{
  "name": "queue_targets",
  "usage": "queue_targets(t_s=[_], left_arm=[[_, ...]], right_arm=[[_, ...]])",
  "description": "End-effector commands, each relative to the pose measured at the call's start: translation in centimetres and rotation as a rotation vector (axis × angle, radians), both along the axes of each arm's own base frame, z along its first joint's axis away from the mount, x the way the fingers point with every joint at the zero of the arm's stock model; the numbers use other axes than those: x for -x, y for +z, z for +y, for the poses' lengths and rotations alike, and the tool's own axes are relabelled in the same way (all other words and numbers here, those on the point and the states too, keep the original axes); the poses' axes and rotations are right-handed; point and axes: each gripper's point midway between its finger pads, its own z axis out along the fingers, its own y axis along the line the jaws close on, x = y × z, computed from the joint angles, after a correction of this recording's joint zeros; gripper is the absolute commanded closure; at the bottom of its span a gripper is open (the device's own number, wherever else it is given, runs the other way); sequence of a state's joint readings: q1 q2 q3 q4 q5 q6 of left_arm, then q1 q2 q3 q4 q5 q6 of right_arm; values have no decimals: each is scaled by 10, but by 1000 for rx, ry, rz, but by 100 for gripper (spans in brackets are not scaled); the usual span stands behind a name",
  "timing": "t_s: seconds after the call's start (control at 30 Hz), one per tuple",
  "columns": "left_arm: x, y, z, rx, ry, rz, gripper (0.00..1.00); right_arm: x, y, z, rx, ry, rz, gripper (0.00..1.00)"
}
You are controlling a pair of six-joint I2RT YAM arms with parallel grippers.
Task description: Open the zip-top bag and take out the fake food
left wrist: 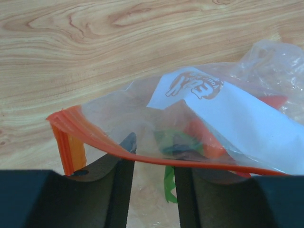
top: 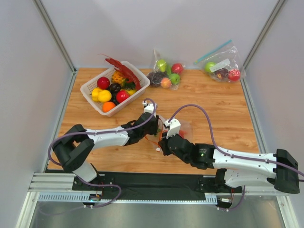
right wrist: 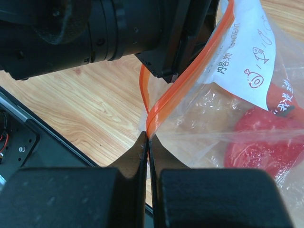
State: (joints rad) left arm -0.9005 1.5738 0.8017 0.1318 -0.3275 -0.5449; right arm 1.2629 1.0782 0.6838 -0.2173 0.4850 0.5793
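Bag position: zip-top bag [top: 183, 128] at table centre in top view, both arms on it. Bag body lies toward 3 o'clock from left gripper [top: 156, 124] and 1 o'clock from right gripper [top: 164, 141]; neither is clearly nearer.
Right gripper: fingers pressed together on orange zip strip [right wrist: 206, 40], which runs off toward 1 o'clock.
Left fingers [left wrist: 114, 190]: narrow gap, strip across tips; cannot tell if anything is held.
Judgement: next pull goes across strip, parting lips.
Left wrist view shows green and red pieces. Right wrist view also shows red piece [right wrist: 266, 142].

White basket [top: 130, 96] of round fruits [top: 104, 96], back left — grape bag [top: 164, 73], blue-zip bag [top: 222, 66] further right.
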Motion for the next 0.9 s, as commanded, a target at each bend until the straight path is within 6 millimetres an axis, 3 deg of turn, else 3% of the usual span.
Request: queue_targets(t_s=[0.0, 0.07, 0.17, 0.3, 0.7, 0.83, 0.87], left_arm=[[-20, 27, -15, 78, 22, -71, 57], [-21, 25, -17, 78, 11, -63, 67], [-18, 26, -21, 90, -13, -58, 90], [-17, 28, -24, 96, -30, -54, 100], [6, 53, -23, 197, -103, -59, 100], [14, 46, -28, 173, -182, -55, 100], [16, 34, -25, 132, -193, -34, 98]], right_arm=[[0, 13, 7, -64, 9, -18, 100], [0, 11, 6, -59, 6, -18, 100], [-1, 9, 4, -49, 2, -20, 100], [-1, 8, 3, -46, 0, -21, 100], [-5, 1, -9, -5, -42, -30, 100], [-6, -2, -9, 4, -44, -28, 100], [-6, -1, -8, 3, -43, -28, 100]])
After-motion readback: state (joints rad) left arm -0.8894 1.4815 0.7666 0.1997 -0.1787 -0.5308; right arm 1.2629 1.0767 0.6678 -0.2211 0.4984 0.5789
